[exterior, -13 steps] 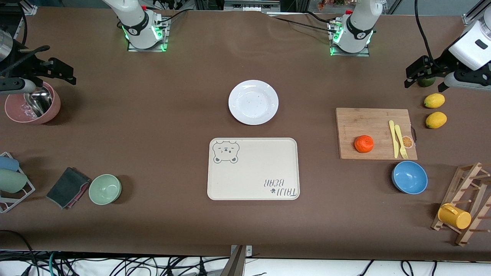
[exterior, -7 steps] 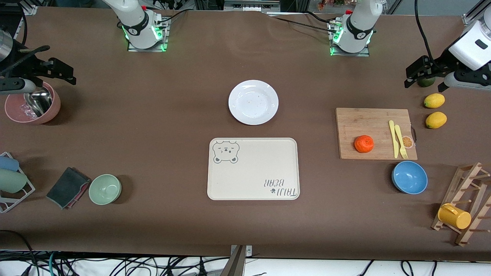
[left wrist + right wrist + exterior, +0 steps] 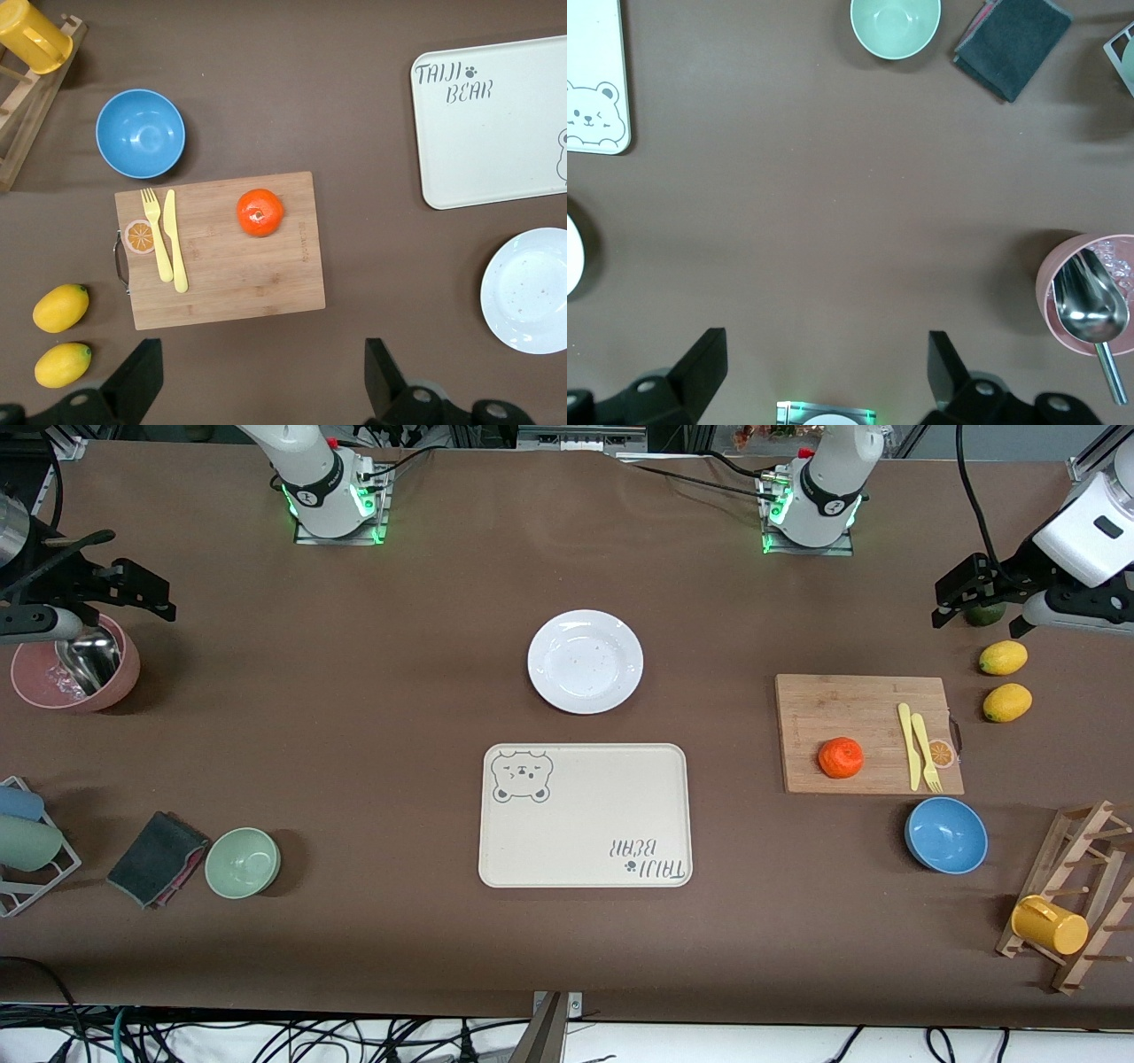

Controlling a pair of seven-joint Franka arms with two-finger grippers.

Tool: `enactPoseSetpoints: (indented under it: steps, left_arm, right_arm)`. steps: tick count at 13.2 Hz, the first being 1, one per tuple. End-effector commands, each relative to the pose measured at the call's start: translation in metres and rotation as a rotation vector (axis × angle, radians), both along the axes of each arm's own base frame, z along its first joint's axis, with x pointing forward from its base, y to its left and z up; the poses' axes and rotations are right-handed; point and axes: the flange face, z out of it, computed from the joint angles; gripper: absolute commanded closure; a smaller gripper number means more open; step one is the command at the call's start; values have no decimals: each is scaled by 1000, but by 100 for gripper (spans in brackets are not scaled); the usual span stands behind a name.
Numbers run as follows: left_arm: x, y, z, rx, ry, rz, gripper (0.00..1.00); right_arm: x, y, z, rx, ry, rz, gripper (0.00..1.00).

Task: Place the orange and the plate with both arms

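Observation:
The orange (image 3: 840, 757) sits on a wooden cutting board (image 3: 864, 708) toward the left arm's end of the table; it also shows in the left wrist view (image 3: 260, 212). The white plate (image 3: 585, 662) lies bare on the table mid-way between the arms, farther from the front camera than the beige tray (image 3: 585, 815). It shows in the left wrist view (image 3: 532, 292) and as a sliver in the right wrist view (image 3: 571, 257). My left gripper (image 3: 973, 607) (image 3: 261, 381) is open, empty, up over the table's end near a dark green fruit. My right gripper (image 3: 120, 602) (image 3: 824, 372) is open, empty, over a pink bowl.
A yellow knife and fork (image 3: 918, 746) lie on the board. A blue bowl (image 3: 946, 834), two lemons (image 3: 1005, 680), and a wooden rack with a yellow mug (image 3: 1050, 926) stand nearby. A pink bowl with a scoop (image 3: 75, 669), green bowl (image 3: 243, 862) and dark cloth (image 3: 158, 857) lie toward the right arm's end.
My left gripper has barely moved. Nothing else has moved.

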Motion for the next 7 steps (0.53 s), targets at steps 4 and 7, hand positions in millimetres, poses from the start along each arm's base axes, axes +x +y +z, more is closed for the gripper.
enactPoseSetpoints:
  steps: [4, 7]
  left_arm:
    - [4, 5, 5, 0, -1, -8, 0]
    - [4, 5, 6, -1, -3, -8, 0]
  right_arm:
    - [-5, 0, 3, 3, -12, -7, 0]
    - [-5, 0, 3, 3, -11, -7, 0]
